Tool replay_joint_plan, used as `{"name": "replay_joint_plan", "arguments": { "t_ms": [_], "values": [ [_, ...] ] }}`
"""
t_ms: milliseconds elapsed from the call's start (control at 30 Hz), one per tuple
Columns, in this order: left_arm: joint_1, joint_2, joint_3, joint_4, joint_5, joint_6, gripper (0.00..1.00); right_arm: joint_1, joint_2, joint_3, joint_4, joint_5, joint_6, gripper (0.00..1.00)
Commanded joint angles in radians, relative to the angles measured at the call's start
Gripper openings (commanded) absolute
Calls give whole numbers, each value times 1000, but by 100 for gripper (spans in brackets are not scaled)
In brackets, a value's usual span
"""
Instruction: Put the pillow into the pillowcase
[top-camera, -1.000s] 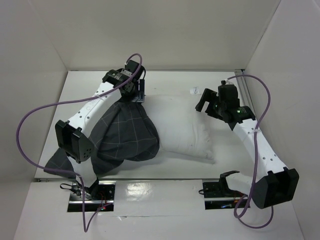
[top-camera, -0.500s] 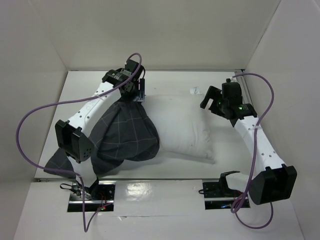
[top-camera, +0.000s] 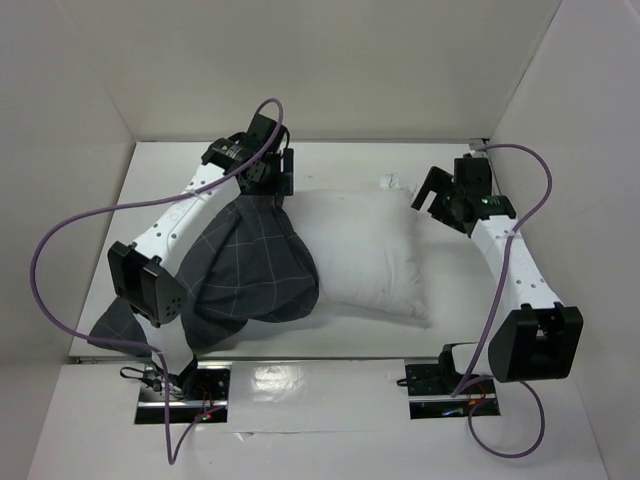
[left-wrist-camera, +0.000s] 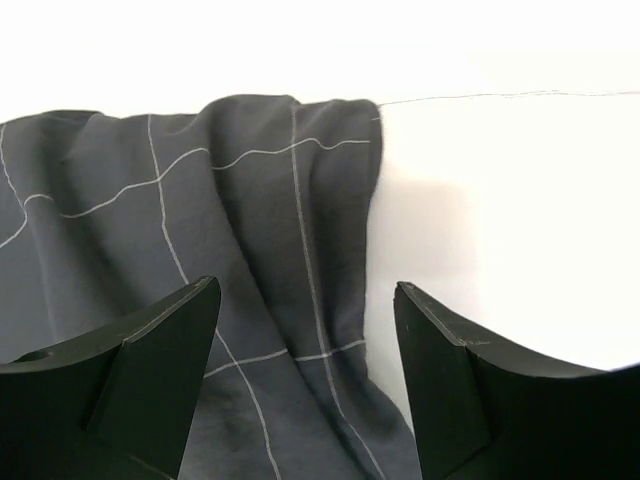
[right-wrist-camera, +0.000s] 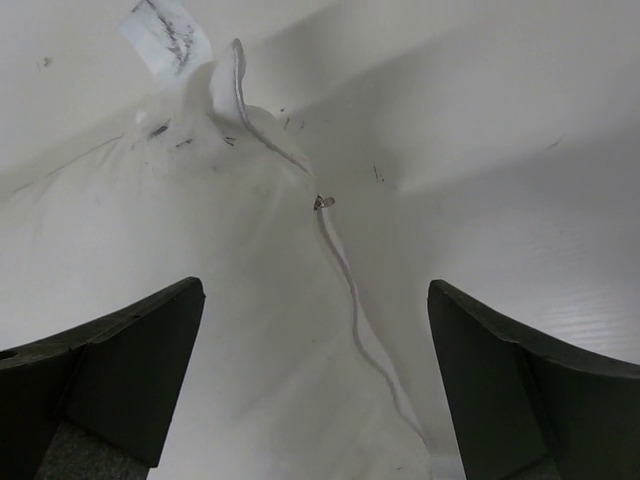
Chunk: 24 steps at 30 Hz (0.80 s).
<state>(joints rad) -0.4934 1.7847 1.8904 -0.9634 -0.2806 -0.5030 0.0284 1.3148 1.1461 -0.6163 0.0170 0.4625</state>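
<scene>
While the white table (top-camera: 400, 165) fills the floor between pale walls, the pillow (top-camera: 365, 250) lies across its middle, with its long side running left to right. Over the pillow's left end drapes the pillowcase (top-camera: 250, 270), narrow and bunched at its far tip and widening toward the near edge. One corner of it pokes out at the near left, past the left arm (top-camera: 175, 225). The pillow's left end is inside it; most of the pillow lies bare to the right.

That left arm reaches to the far left, and the right arm (top-camera: 510, 265) reaches to the far right. The left gripper (top-camera: 284, 180) hangs over the pillowcase's far tip. In its wrist view the left gripper (left-wrist-camera: 305, 300) has its fingers spread, with checked cloth and white pillow showing beyond the gap and nothing pinched.

The right gripper (top-camera: 425, 192) hovers just beside the pillow's far right corner, and the right gripper (right-wrist-camera: 315, 300) has its fingers spread wide above the seam there, gripping nothing. A small tag (right-wrist-camera: 165, 30) sticks out at that corner.
</scene>
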Motion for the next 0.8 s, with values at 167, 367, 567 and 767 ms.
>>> {"name": "replay_joint_plan", "arguments": {
  "t_ms": [167, 367, 567, 767],
  "values": [
    [-2, 74, 81, -41, 6, 23, 77, -1, 41, 35, 95, -80, -7, 100],
    [-2, 97, 93, -41, 72, 87, 45, -1, 175, 43, 163, -241, -7, 100],
    [-2, 143, 200, -89, 211, 124, 0, -1, 245, -6, 248, -400, 11, 75],
    [-2, 108, 228, -66, 394, 97, 0, -1, 175, -40, 259, -385, -7, 20]
  ]
}}
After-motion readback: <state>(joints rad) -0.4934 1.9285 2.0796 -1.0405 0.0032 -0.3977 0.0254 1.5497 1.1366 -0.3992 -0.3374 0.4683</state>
